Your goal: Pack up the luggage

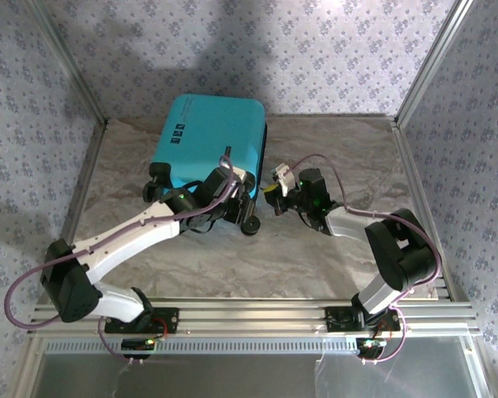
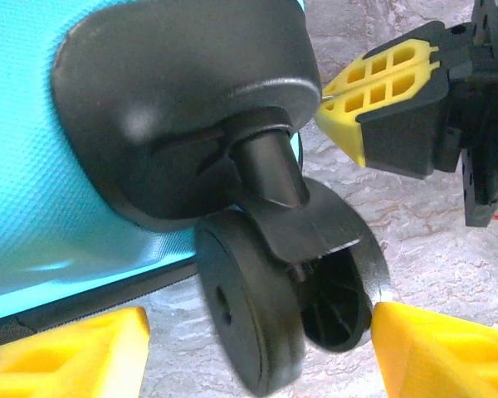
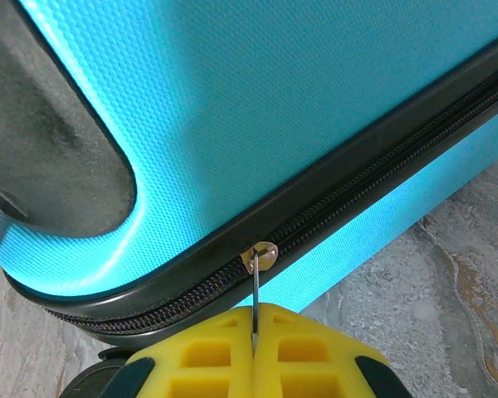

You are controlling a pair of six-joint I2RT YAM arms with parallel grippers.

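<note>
the back wall (image 1: 332, 50) and both side walls (image 1: 25, 166) are papered pale grey with small flower sprigs. slim metal posts (image 1: 428, 62) stand in the far corners. the table top (image 1: 349, 149) is beige with marble veins. a broad soft shadow (image 1: 232, 33) lies on the back wall. ribbed metal rails (image 1: 257, 319) line the near edge.

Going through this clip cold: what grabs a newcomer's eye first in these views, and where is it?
The turquoise luggage, closed and lying flat toward the back of the marbled table, stands out first. At its near edge the right end effector is shut on the metal zipper pull. Next to it, the left end effector stands open, with a black wheel between its yellow fingers.
</note>
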